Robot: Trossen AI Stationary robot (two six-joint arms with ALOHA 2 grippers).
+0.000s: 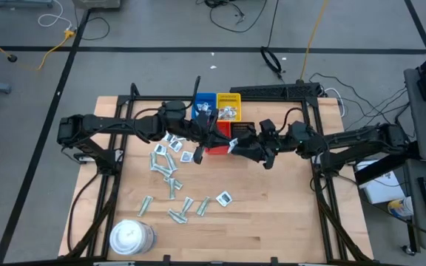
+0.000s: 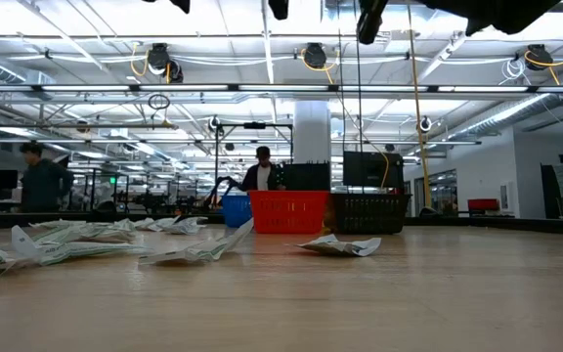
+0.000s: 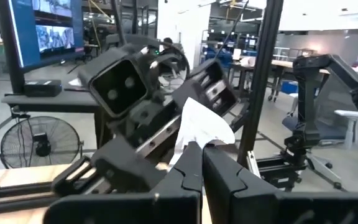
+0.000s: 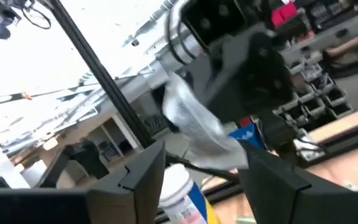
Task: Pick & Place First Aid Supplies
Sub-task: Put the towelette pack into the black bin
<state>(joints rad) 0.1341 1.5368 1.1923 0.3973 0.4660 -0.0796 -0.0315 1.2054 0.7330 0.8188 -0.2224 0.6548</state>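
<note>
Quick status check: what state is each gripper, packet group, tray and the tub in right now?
Left gripper: shut on held packet, raised.
Right gripper: open, facing that packet.
Loose packets: scattered on table.
Yellow tray: holds packets.
Blue tray: holds packets.
Red tray: contents hidden.
Tub: upright.

Both arms reach inward from opposite sides of the table and meet near its middle, raised off the surface. The left gripper (image 1: 217,137) points toward the right arm, its fingers (image 3: 225,177) pressed together — clamped on a white packet (image 3: 201,127) that sticks out past the tips. The right gripper (image 1: 231,144) faces it almost tip to tip; its two fingers (image 4: 143,168) stand apart, one on each side of that same packet — not visibly closed on it
</note>
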